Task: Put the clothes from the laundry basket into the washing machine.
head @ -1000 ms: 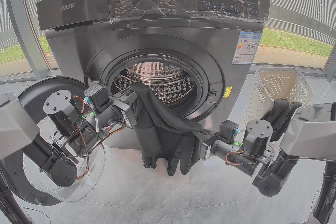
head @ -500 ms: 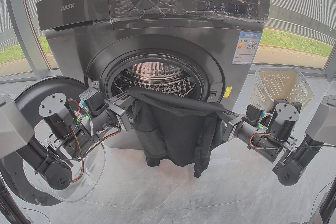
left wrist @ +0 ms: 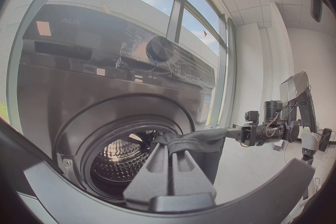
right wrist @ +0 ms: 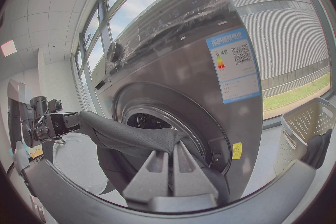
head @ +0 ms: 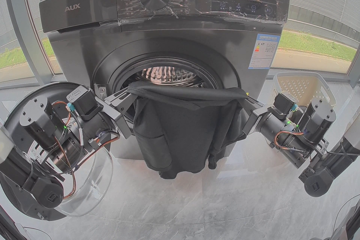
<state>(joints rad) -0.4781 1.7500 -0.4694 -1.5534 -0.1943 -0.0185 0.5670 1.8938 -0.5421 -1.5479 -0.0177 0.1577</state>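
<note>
The left gripper (head: 126, 93) and right gripper (head: 244, 102) are clamping the black shirt (head: 180, 128) at 2 top corners, good holds; it is hanging limp, likely light.

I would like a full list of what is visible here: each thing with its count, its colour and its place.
washing machine: one, dark grey, straight ahead
door: one, dark rim with clear glass, swung open on the left
drum: one, silver, inside the opening
garment: one, black, stretched across the front of the opening
laundry basket: one, cream, on the floor to the right of the machine
clothes: count unclear, dark, over the basket's rim
label: one, blue and white, upper right of the machine's front
left gripper: one, grey, shut on the garment's left end
right gripper: one, grey, shut on its right end
</note>
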